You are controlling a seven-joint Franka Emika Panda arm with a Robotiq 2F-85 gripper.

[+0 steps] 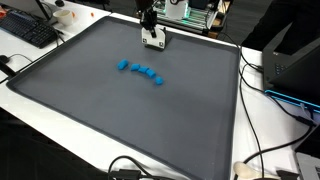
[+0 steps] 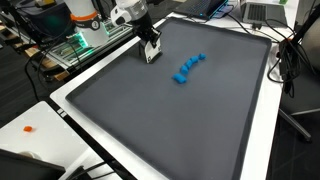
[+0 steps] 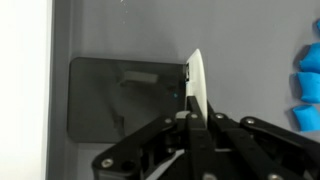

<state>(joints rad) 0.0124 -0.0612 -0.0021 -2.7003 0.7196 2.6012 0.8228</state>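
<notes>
pincer fills the bottom of the wrist view, black fingers drawn in tight and clamped on a thin white piece that stands on edge between them, sticking out past the tips. white desk is the biggest thing, carrying all of it. dark grey mat covers most of the desk, darker border round it. robot arm stands at the far edge of the mat in an exterior view, pincer pointing down, the white piece hanging under it, low over the mat near that border; can't tell if it touches the mat. open rack with green boards stands behind the arm base. black box sits at the desk's edge beside the mat, cables trailing off past it. black keyboard lies off the mat at a corner. darker rectangular patch shows on the mat under the pincer in the wrist view, can't tell if shadow or sheet. blue blocks lie in a short curved row near the middle of the mat, touching or almost touching each other, well apart from the pincer; in the wrist view they poke in at the side edge. small orange bit lies on the white desk outside the mat.
</notes>
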